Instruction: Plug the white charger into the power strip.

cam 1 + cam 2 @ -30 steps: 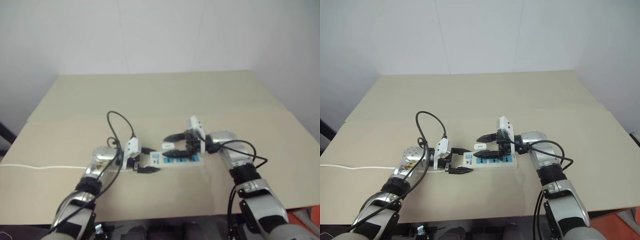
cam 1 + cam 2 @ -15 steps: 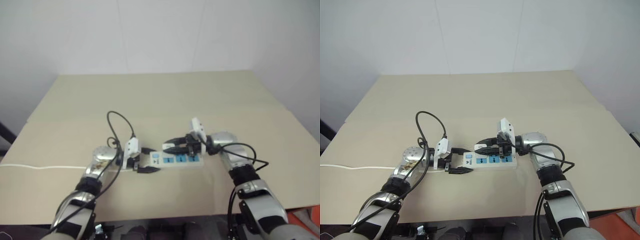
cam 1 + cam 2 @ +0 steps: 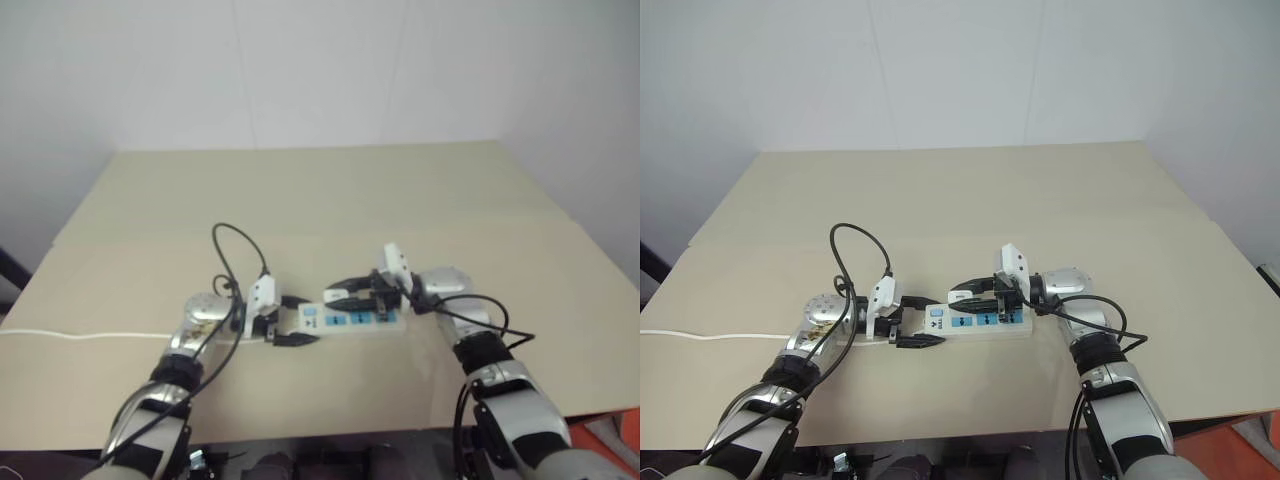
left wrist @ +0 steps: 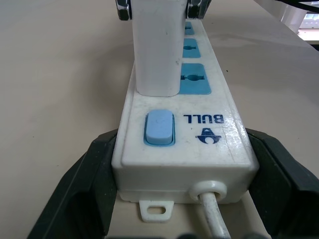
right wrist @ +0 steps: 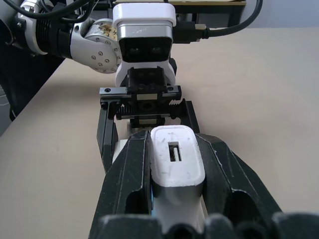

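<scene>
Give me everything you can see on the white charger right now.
The white charger is a small, smooth, plastic-looking block with rounded corners and a narrow slot in its top face. It stands upright on the power strip, at the socket next to the blue switch, base against the strip's face; its prongs are hidden. The right gripper is shut on it, one black finger on each side. The left gripper clamps the strip's cord end.

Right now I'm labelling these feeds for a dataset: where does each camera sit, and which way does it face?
Head stereo pair: looks down over the beige table; both arms show.
Left wrist view: along the left gripper, clamped on the long white power strip.
Right wrist view: along the right gripper, shut on the small white cube charger, facing the left gripper.
Shared: the charger shows in both wrist views.
</scene>
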